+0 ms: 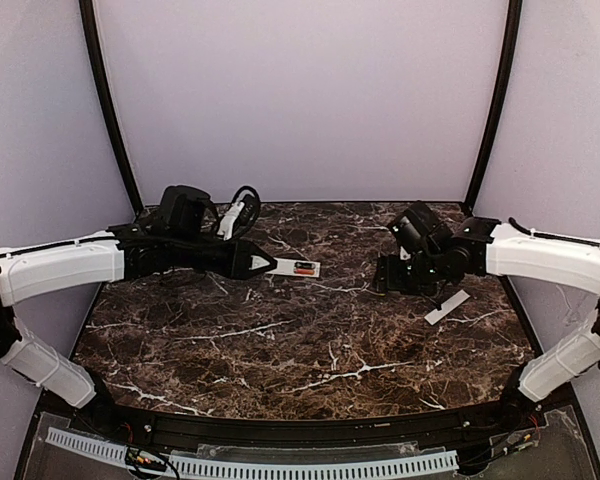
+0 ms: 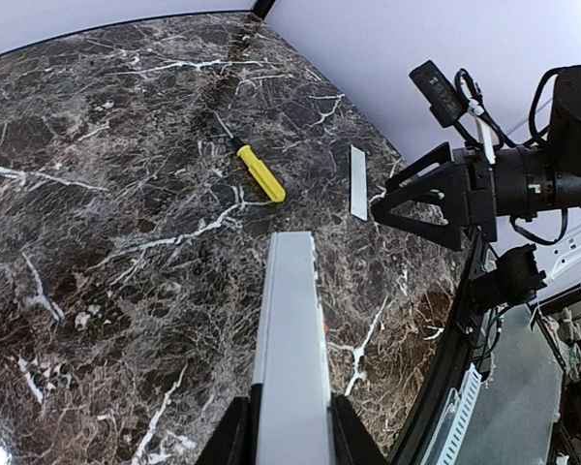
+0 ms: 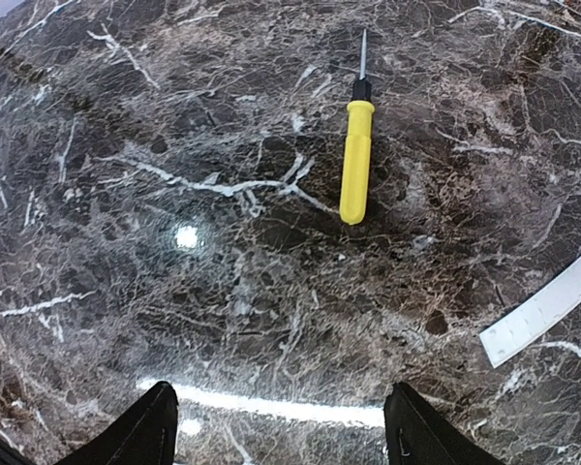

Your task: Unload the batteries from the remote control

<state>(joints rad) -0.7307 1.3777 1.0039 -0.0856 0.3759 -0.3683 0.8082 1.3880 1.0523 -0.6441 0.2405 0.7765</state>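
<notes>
You hold one end of the remote control in the left pincer, batteries showing in its bay, right pincer wide and empty; tilting it could spill them onto the surface.

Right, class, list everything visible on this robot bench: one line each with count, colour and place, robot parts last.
Slim white rectangular remote control: one, white, gripped over far centre.
Small cylindrical batteries: count unclear, orange-red, in the remote control's bay.
Yellow-handled screwdriver: one, yellow with dark shaft, lying flat right of centre.
Flat white cover strip: one, white, lying near right edge.
Brown marble table: one, dark brown with white veins, underneath everything.
Left pincer: one, black, shut on remote control.
Right pincer: one, black, open and empty, near screwdriver.
</notes>
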